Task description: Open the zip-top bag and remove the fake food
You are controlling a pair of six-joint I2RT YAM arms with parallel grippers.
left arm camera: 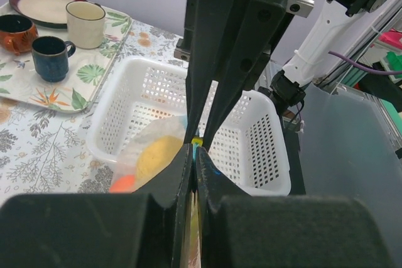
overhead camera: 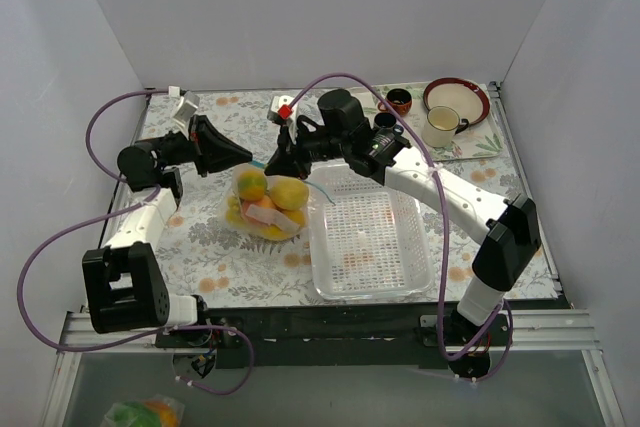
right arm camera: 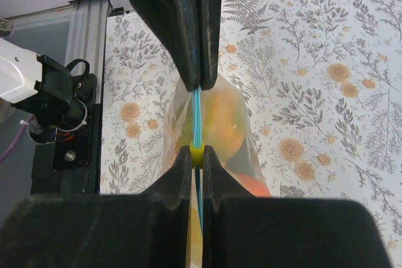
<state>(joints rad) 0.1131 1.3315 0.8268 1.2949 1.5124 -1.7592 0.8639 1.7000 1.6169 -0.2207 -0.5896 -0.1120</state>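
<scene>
The zip-top bag (overhead camera: pixel 266 209) hangs above the table left of the basket, its pale blue zip strip (right arm camera: pixel 197 114) held taut on top. It holds the fake food: yellow and orange round fruits (overhead camera: pixel 288 192), also seen through the plastic in the left wrist view (left arm camera: pixel 157 155) and the right wrist view (right arm camera: pixel 227 117). My left gripper (overhead camera: pixel 247 159) is shut on the strip's left end (left arm camera: pixel 193 149). My right gripper (overhead camera: pixel 273 166) faces it, shut on the small yellow zip slider (right arm camera: pixel 198 154). The two sets of fingertips nearly touch.
A white perforated basket (overhead camera: pixel 318 247) sits right of the bag, also in the left wrist view (left arm camera: pixel 270 155). A leaf-print tray (overhead camera: pixel 478 142) at the back right carries a cream mug (overhead camera: pixel 440 125), a dark mug (overhead camera: pixel 385 122), a brown mug (overhead camera: pixel 399 100) and a red-rimmed plate (overhead camera: pixel 456 97).
</scene>
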